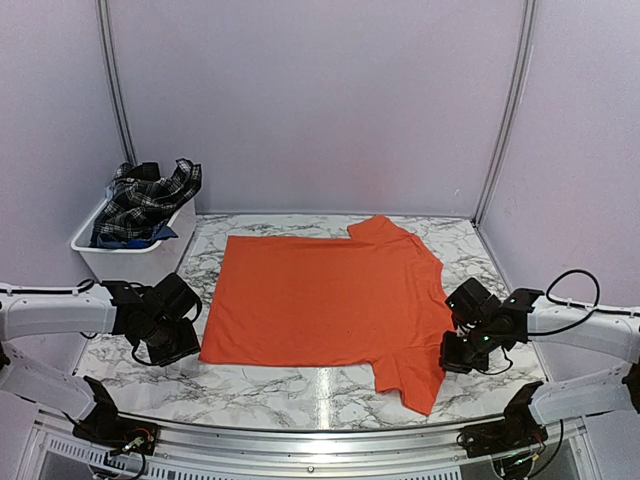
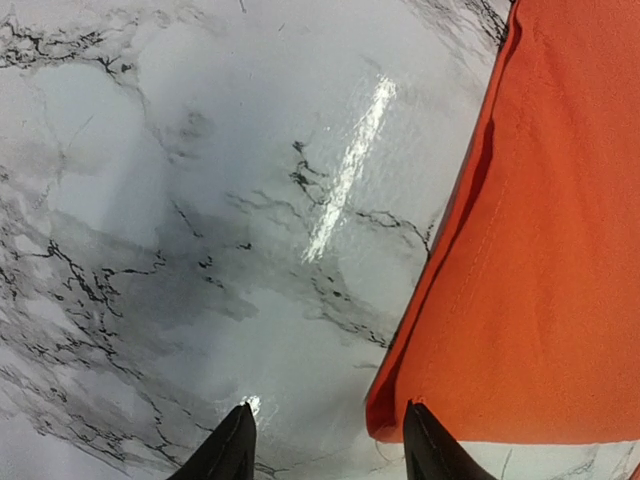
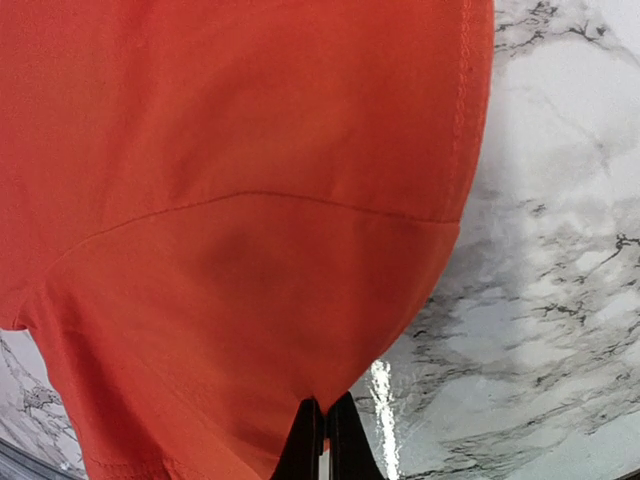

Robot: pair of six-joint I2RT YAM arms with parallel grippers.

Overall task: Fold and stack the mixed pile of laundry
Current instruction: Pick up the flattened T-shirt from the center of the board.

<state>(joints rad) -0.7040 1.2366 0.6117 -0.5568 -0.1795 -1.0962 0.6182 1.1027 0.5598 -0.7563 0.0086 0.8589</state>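
The right gripper point(image 3: 322, 448), pressed together, pinches the sleeve-side edge of the orange T-shirt point(image 3: 250, 200); the left gripper point(image 2: 325, 452) stands spread astride its near hem corner. The shirt lies flat on the marble table point(image 1: 300, 392), so the first fold looks in hand, and the left must close on that corner first. Only the top view shows the plaid piece point(image 1: 150, 195) in the white bin point(image 1: 130, 263).

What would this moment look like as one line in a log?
garment: plain bright orange T-shirt flat on marble table | right gripper: shut on sleeve | left gripper: open at hem corner
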